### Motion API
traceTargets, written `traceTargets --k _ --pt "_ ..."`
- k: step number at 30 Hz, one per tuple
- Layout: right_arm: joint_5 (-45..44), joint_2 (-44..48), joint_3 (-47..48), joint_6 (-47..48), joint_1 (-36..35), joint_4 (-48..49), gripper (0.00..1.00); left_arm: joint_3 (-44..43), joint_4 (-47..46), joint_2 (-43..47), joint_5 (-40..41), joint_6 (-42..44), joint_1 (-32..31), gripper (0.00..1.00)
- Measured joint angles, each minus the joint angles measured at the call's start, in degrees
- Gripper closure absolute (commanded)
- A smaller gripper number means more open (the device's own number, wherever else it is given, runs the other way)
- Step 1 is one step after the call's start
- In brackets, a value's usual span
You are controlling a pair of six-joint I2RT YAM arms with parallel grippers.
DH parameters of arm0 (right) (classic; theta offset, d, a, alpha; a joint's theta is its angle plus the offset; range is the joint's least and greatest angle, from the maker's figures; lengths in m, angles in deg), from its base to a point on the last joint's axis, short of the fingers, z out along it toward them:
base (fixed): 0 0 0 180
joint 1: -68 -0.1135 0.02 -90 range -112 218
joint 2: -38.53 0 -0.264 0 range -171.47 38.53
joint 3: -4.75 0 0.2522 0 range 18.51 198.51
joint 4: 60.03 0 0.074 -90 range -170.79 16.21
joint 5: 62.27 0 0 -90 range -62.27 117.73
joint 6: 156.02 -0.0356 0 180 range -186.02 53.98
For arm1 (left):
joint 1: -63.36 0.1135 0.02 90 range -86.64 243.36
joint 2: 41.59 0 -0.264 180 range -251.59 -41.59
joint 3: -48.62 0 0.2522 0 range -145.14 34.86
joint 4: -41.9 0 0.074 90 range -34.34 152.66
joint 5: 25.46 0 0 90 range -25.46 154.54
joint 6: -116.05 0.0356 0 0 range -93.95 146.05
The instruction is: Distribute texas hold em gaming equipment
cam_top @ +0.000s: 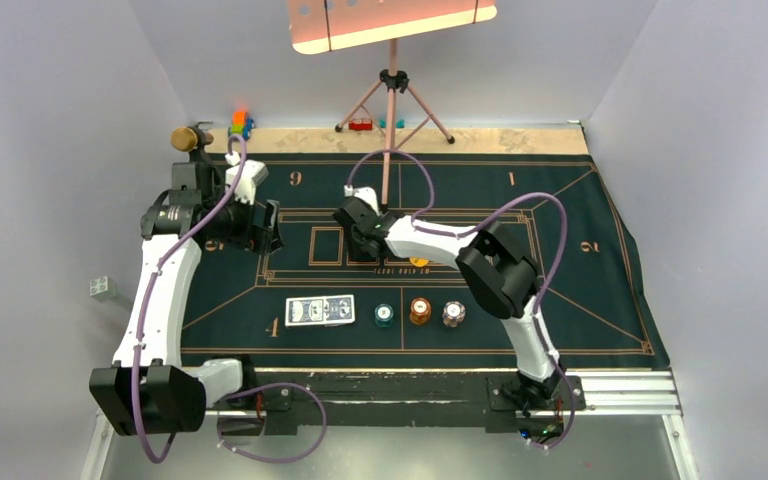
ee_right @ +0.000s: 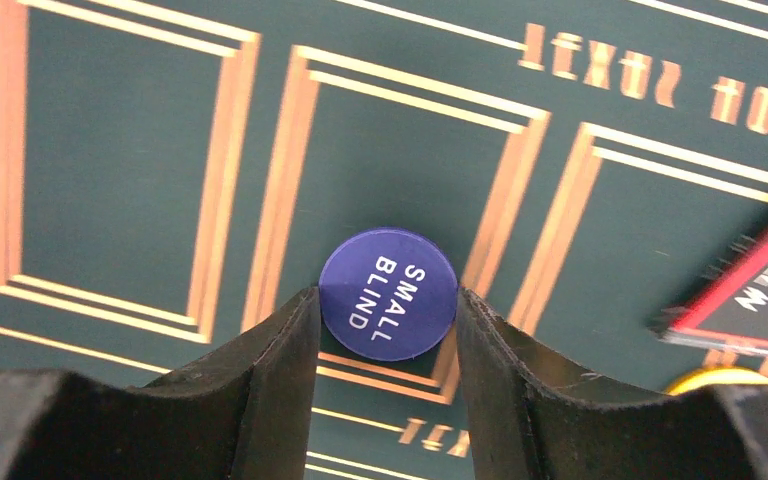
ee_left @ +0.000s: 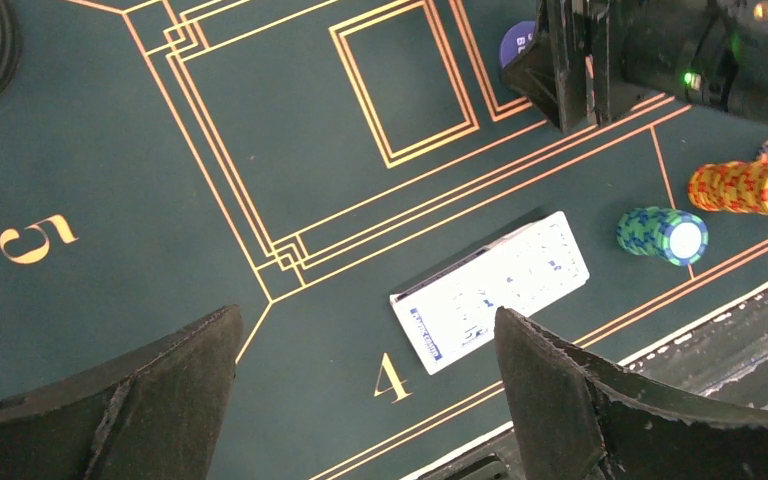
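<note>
A dark blue round chip marked SMALL BLIND lies on the green poker mat at the centre boxes. My right gripper has closed onto it, and both fingertips touch its rim. The same right gripper hangs over the mat's middle in the top view. My left gripper hovers wide open and empty above the "4". A pack of playing cards lies next to it. Teal, orange and whitish chip stacks stand in a row to the right.
A red-and-black plaque and a yellow chip lie just right of the blue chip. At the back stand a tripod, a microphone and toy blocks. The arms' metal rail runs along the near edge.
</note>
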Motion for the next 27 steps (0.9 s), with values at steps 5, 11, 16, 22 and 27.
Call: traceTargets --k 5,11,16,22,27 --pt "2.62 -6.36 10.32 0.57 -3.06 -1.42 0.63 0.00 -0.76 -1.44 2.69 -0.85 0.81 0.00" --pt "10.08 -13.97 22.40 0.22 -6.12 -0.76 0.63 0.20 -0.79 -0.63 4.22 -1.44 1.05 0.00" --pt "17.88 -17.40 27.23 -1.14 -6.38 1.46 0.63 0.76 -0.61 1.84 4.85 -1.84 1.18 0.00" --pt "24.52 -19.98 30.10 -1.99 -6.60 4.42 0.43 0.76 -0.26 3.28 5.16 -1.86 1.18 0.00" --pt "26.64 -17.79 26.03 -1.81 -6.84 7.41 0.22 0.79 -0.26 3.23 5.31 -1.88 1.18 0.00"
